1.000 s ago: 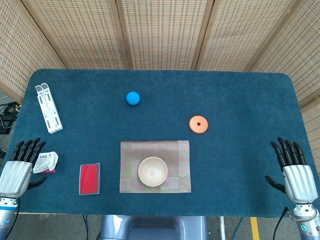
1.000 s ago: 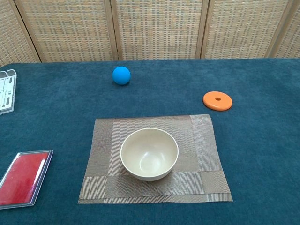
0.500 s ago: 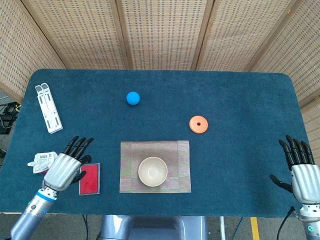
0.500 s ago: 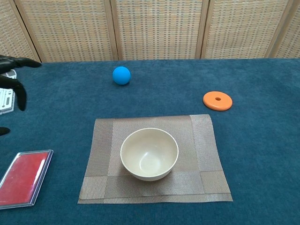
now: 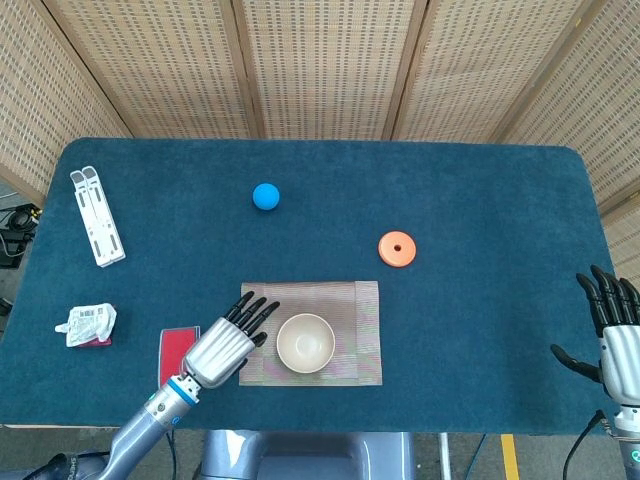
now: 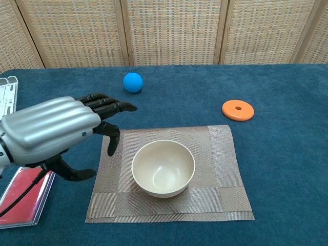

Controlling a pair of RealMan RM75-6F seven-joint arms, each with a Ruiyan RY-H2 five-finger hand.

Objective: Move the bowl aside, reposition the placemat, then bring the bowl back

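A cream bowl (image 5: 305, 343) (image 6: 163, 167) stands upright in the middle of a brown woven placemat (image 5: 358, 305) (image 6: 220, 148) near the table's front edge. My left hand (image 5: 228, 342) (image 6: 56, 128) hovers open just left of the bowl, over the placemat's left edge, fingers stretched out and holding nothing. My right hand (image 5: 615, 335) is open far off at the table's right front corner, seen only in the head view.
A red card case (image 5: 176, 350) (image 6: 20, 197) lies left of the placemat. A blue ball (image 5: 265, 196) (image 6: 132, 82) and an orange disc (image 5: 397, 248) (image 6: 238, 110) sit further back. A white stand (image 5: 97, 216) and a crumpled packet (image 5: 88, 324) lie at the left.
My left hand has swept rightward from the table's left edge to the placemat beside the bowl. My right hand has drifted slightly right and up. Bowl and placemat have not moved.
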